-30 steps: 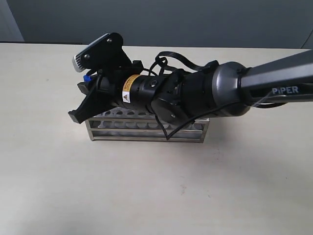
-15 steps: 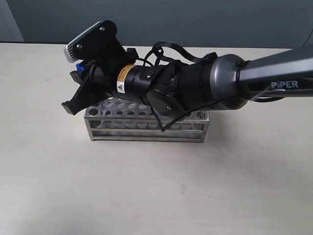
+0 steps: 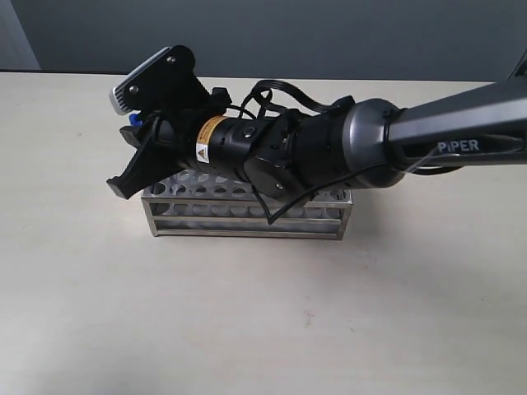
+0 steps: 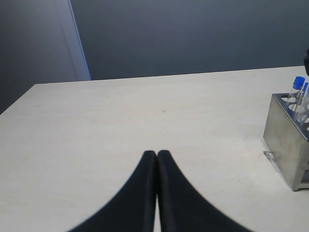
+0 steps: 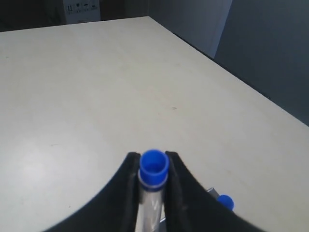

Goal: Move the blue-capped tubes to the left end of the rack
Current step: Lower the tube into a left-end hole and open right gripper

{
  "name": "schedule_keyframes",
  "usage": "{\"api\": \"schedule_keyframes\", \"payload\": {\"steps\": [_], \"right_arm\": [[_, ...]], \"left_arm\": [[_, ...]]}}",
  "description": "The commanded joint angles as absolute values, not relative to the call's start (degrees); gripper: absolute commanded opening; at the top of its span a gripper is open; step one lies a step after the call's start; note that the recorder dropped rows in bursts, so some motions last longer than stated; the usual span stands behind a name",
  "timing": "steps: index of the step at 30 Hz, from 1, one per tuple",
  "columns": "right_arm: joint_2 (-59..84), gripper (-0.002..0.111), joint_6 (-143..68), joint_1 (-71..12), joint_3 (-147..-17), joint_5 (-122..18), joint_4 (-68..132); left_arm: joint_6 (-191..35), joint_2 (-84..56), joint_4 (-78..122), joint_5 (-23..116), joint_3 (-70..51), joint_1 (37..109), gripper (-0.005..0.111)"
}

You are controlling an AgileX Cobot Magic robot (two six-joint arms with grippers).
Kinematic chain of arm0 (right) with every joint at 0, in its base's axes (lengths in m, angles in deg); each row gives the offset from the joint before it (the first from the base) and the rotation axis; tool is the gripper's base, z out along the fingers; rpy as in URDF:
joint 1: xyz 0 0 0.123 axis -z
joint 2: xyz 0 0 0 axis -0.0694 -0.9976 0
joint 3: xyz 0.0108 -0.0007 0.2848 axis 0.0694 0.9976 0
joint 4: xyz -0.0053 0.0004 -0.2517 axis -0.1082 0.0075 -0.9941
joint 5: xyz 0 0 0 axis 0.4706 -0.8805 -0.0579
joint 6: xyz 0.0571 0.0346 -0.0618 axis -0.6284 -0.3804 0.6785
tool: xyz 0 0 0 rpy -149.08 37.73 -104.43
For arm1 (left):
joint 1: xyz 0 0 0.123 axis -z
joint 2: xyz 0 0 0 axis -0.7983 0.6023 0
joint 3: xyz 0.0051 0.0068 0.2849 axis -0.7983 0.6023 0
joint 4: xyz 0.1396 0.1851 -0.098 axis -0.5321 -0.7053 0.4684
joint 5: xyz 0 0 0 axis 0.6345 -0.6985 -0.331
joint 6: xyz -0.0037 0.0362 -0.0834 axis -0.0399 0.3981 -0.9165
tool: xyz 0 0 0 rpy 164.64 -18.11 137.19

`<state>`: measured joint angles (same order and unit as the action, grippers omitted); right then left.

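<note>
The shiny metal rack (image 3: 247, 217) stands mid-table, and my right arm reaches across it to its left end. My right gripper (image 3: 125, 161) hangs just above that end, shut on a clear blue-capped tube (image 5: 154, 167) that stands between its fingers (image 5: 129, 166). The held tube's cap (image 3: 137, 121) peeks out beside the wrist camera. Another blue cap (image 5: 225, 202) shows just below the jaws. In the left wrist view the rack (image 4: 284, 140) has two blue-capped tubes (image 4: 298, 83) standing at its near end. My left gripper (image 4: 157, 153) is shut on nothing, low over bare table, well away from the rack.
The right arm's body and black cable (image 3: 280, 210) cover most of the rack's top plate, so many of its other holes are hidden. Bare beige table (image 3: 247, 321) lies in front of the rack, with a dark wall (image 3: 329, 33) behind.
The right gripper with the tube rose and shifted left over the rack's left end, then dipped slightly. The left gripper's earlier state is not shown.
</note>
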<state>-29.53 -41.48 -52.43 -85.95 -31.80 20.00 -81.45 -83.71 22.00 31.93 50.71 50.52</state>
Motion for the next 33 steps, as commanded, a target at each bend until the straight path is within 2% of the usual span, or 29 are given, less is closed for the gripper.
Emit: {"api": "schedule_keyframes", "payload": {"steps": [1,15,17,23,33], "right_arm": [[-30.18,0.0,-41.08,-51.24,-85.94,-34.37,20.33],[-30.06,0.001,-41.08,-51.09,-85.94,-35.23,23.58],[-30.17,0.005,-41.08,-51.01,-85.94,-35.23,24.02],[-30.17,0.03,-41.08,-50.63,-85.94,-36.51,23.92],[-28.28,0.031,-41.08,-50.5,-85.94,-37.31,23.81]], "left_arm": [[-81.66,-83.92,22.0,32.72,50.99,50.86,0.0],[-81.66,-83.92,22.0,32.72,50.99,50.86,0.0],[-81.66,-83.92,22.0,32.72,50.99,50.86,0.0],[-81.66,-83.92,22.0,32.72,50.99,50.86,0.0],[-81.66,-83.92,22.0,32.72,50.99,50.86,0.0]]}}
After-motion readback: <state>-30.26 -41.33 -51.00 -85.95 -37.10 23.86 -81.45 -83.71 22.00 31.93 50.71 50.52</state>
